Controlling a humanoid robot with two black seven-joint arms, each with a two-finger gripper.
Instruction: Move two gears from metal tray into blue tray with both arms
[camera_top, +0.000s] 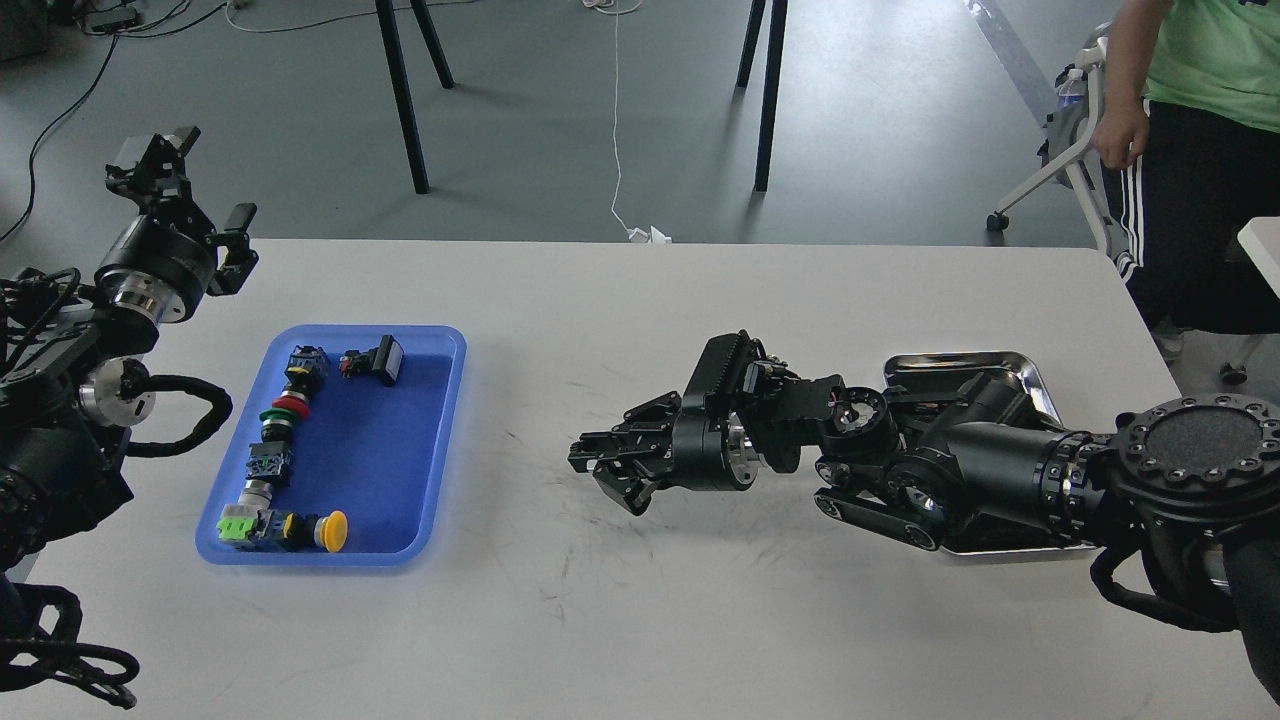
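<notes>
The blue tray (400, 450) lies on the left half of the white table. The metal tray (960, 362) lies at the right, and my right arm hides most of it. No gears show anywhere; that arm covers the steel tray's inside. My right gripper (605, 475) hangs low over the bare table middle, pointing left, well apart from both trays. Its dark fingers overlap, so I cannot tell whether anything is held. My left gripper (195, 185) is raised off the table's far left corner, behind the blue tray, with its fingers spread and nothing between them.
Several coloured push-button switches (285, 440) line the blue tray's left side, with a black connector (375, 362) at its far end. A person (1190, 120) stands beyond the table's far right corner. Stand legs (405, 100) and a cable are on the floor behind.
</notes>
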